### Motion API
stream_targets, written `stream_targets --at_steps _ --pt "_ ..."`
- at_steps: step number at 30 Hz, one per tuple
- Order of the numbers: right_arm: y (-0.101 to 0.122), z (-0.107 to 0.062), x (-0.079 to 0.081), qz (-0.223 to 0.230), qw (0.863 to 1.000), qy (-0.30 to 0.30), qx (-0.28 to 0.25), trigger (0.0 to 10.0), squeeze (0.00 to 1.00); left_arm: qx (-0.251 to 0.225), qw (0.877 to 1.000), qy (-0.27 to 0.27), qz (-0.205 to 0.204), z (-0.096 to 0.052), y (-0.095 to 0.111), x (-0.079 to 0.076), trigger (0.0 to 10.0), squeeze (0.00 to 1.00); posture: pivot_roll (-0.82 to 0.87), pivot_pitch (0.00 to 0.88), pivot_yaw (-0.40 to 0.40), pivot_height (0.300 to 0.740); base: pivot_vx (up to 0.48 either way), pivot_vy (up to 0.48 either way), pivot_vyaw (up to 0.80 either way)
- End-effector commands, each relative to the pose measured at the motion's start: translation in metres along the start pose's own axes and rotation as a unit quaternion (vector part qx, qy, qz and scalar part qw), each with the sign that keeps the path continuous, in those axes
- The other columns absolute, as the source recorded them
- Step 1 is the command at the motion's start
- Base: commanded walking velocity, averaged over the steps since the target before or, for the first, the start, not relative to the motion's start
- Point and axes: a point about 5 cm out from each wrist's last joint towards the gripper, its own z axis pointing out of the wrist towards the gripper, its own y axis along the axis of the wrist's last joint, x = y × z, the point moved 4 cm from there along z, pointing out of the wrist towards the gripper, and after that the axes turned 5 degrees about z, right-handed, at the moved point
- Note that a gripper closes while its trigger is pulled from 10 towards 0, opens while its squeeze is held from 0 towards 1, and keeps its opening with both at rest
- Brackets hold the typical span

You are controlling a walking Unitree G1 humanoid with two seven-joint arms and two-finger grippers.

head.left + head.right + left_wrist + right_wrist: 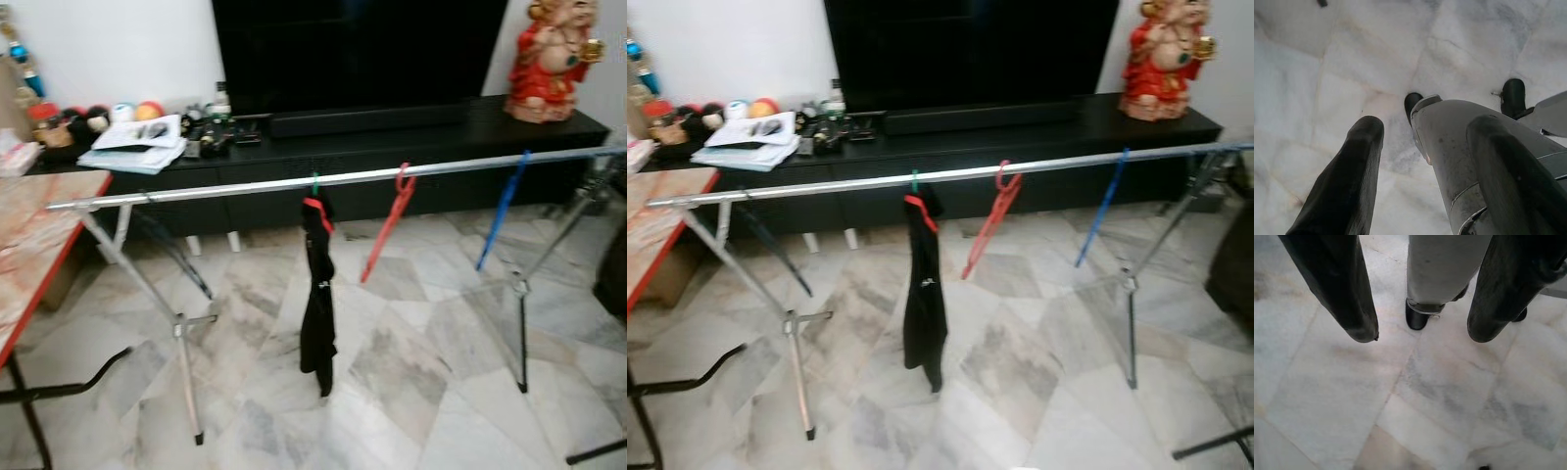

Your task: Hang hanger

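Note:
A long silver rail (pixel 245 188) on folding legs crosses the room in front of me. Four hangers hang on it, with a dark one at the left. A green-hooked hanger (pixel 314 184) near the middle carries a black garment (pixel 317 294) with a red collar. Right of it a red hanger (pixel 390 220) hangs bare and slanted, and a blue hanger (pixel 503 208) hangs farther right. My left gripper (pixel 1427 128) points down at the marble floor beside my own silver leg, open and holding nothing. My right gripper (pixel 1422 333) also hangs over the floor, open and holding nothing.
A black TV console (pixel 392 132) with a large dark screen stands behind the rail, with papers and small items at its left end and a red statue (pixel 549 59) at its right. A red-edged table (pixel 39 245) stands at my left. The rack's legs (pixel 181 343) spread over the marble floor.

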Motion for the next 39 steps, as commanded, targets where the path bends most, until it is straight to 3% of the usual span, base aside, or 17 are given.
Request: stream_targets --at_steps 1,9,13,19,22,23,27,35,39 --pt "-0.002 0.000 -0.003 -0.004 1.000 0.001 0.008 10.0 0.00 0.020 0.999 0.003 0.027 -0.002 -0.010 0.002 10.0 0.00 0.06 0.022 0.050 0.740 0.000 0.000 -0.79" --pt "-0.003 -0.003 -0.045 -0.002 1.000 -0.018 0.006 10.0 0.00 0.024 1.000 0.006 0.017 -0.002 -0.012 0.002 10.0 0.00 0.06 0.026 0.050 0.740 0.000 -0.195 -0.79" --pt "-0.003 -0.004 -0.048 -0.002 1.000 -0.019 0.007 10.0 0.00 0.025 1.000 0.006 0.017 -0.002 -0.012 0.002 10.0 0.00 0.06 0.028 0.051 0.740 0.000 0.000 -0.79" --pt "-0.005 -0.003 -0.039 -0.003 1.000 -0.015 0.008 10.0 0.00 0.024 1.000 0.006 0.015 -0.002 -0.012 0.002 10.0 0.00 0.06 0.030 0.051 0.740 0.000 0.000 -0.79" --pt "-0.007 -0.002 -0.022 -0.006 1.000 -0.008 0.010 10.0 0.00 0.023 1.000 0.006 0.015 -0.002 -0.012 0.002 10.0 0.00 0.06 0.030 0.050 0.740 0.000 0.000 -0.79" --pt "-0.008 -0.001 -0.007 -0.008 1.000 -0.002 0.012 10.0 0.00 0.023 1.000 0.006 0.015 -0.002 -0.011 0.002 10.0 0.00 0.06 0.030 0.050 0.740 0.000 0.000 -0.79" --pt "-0.011 -0.002 0.008 -0.009 1.000 0.005 0.015 10.0 0.00 0.022 1.000 0.006 0.014 -0.002 -0.011 0.002 10.0 0.00 0.06 0.030 0.048 0.740 0.000 0.000 -0.79" --pt "-0.012 -0.002 0.010 -0.012 1.000 0.003 0.016 10.0 0.00 0.023 1.000 0.008 0.014 -0.002 -0.011 0.002 10.0 0.00 0.06 0.032 0.047 0.740 0.000 0.000 -0.79" --pt "-0.014 -0.003 -0.006 -0.012 1.000 -0.004 0.016 10.0 0.00 0.022 1.000 0.009 0.013 -0.002 -0.011 0.002 10.0 0.00 0.06 0.033 0.047 0.740 0.000 0.000 -0.79"
